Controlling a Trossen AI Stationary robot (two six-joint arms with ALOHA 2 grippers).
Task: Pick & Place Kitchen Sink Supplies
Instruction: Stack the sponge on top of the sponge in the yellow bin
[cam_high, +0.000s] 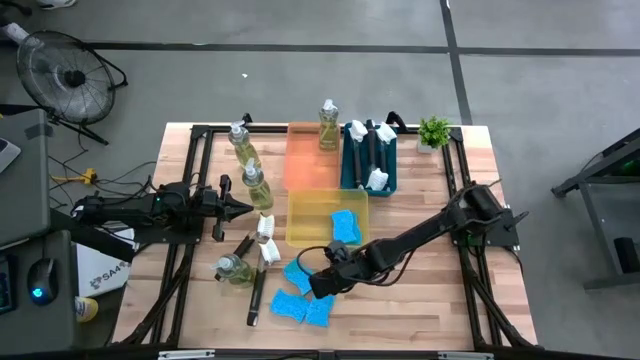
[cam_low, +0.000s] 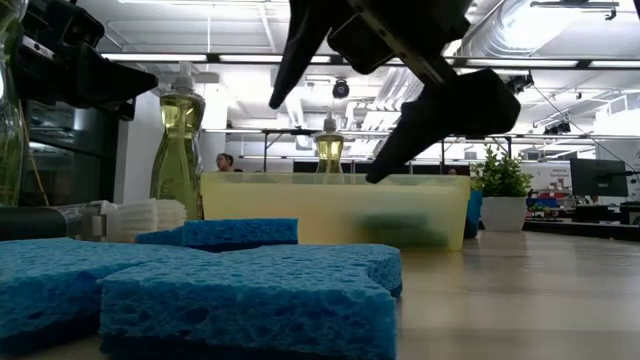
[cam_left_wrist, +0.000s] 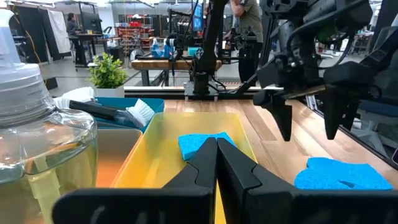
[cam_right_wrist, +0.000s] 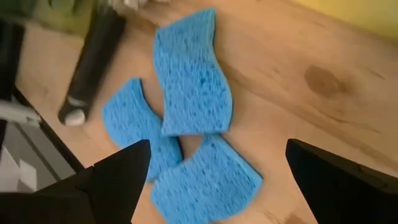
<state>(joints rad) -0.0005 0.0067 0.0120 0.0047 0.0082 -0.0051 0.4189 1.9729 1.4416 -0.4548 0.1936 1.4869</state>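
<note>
Three bright blue sponges lie flat on the wooden table, close together, near its front. My right gripper hangs open just above them, slanting down, touching nothing. A further sponge lies in the yellow tray. Soap bottles stand upright. A black-handled brush lies on the table, and others lie in the teal tray. My left gripper waits shut and level at the left.
An orange tray stands beside the teal tray at the far side. A small potted plant stands at the far right corner. A second brush head lies left of the yellow tray. Bare wood lies to the right front.
</note>
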